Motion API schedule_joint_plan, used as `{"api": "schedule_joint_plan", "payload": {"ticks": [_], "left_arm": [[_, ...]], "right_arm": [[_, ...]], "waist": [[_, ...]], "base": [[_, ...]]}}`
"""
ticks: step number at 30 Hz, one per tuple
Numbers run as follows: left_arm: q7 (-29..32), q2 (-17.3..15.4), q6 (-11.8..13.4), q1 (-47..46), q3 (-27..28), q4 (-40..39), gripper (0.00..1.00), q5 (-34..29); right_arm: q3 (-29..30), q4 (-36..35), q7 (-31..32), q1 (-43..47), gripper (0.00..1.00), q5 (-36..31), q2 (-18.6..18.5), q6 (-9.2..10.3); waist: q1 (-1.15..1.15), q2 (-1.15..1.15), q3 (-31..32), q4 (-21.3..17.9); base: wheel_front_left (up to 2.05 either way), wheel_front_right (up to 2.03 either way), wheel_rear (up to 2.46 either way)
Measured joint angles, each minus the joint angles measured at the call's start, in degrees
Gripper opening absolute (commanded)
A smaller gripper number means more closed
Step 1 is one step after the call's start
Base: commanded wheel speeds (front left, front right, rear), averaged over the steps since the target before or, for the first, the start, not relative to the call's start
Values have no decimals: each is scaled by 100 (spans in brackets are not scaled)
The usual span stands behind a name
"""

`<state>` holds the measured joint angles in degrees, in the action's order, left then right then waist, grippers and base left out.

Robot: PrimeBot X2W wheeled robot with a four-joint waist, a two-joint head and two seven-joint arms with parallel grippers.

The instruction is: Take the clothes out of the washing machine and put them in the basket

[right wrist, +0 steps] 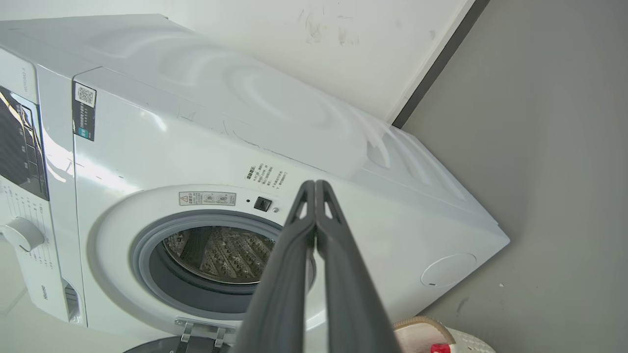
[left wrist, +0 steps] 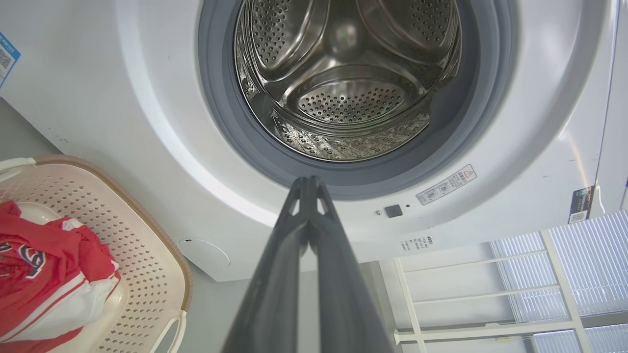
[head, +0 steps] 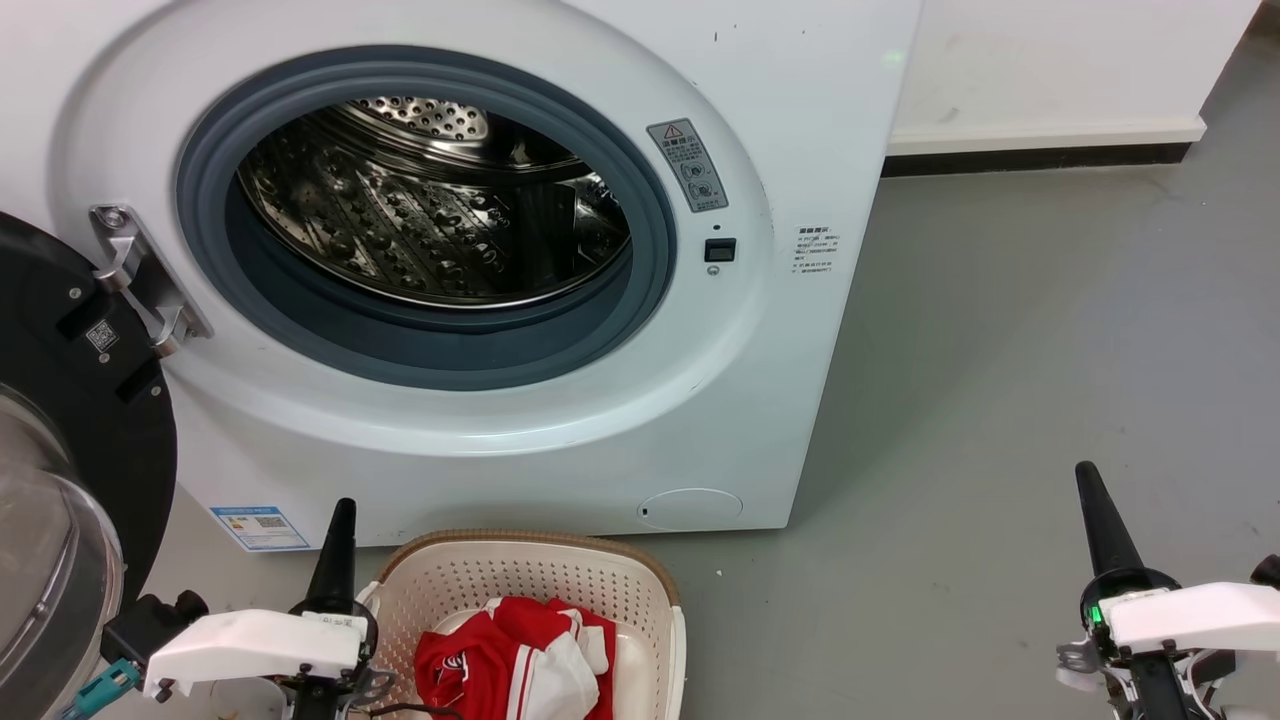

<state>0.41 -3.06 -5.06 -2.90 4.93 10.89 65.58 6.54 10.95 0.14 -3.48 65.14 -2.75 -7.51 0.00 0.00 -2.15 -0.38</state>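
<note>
Head view: the washing machine [head: 790, 400] stands on the floor [head: 1000, 350], its door [head: 60, 450] swung open at the left and its steel drum [head: 430, 210] in sight. The basket [head: 520, 575] sits just before the machine's front, with the clothes [head: 500, 660] heaped inside. The left fingers [left wrist: 289, 245] and the right fingers [right wrist: 294, 255] are each pressed together, holding nothing.

Right claw [right wrist: 314, 185] tips pressed together, white washing machine [right wrist: 162, 147], drum [right wrist: 221, 255] seemingly empty, basket [right wrist: 426, 323] rim lower right.
</note>
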Motion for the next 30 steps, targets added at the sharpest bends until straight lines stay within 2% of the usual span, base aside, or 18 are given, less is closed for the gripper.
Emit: {"api": "schedule_joint_plan", "payload": {"ticks": [30], "left_arm": [[385, 8, -149, -201, 100, 200, 0, 1673]], "right_arm": [[-1, 196, 400, -133, 0, 1699, -4, 0]], "waist": [[0, 0, 114, 22]], "base": [[0, 0, 0]]}}
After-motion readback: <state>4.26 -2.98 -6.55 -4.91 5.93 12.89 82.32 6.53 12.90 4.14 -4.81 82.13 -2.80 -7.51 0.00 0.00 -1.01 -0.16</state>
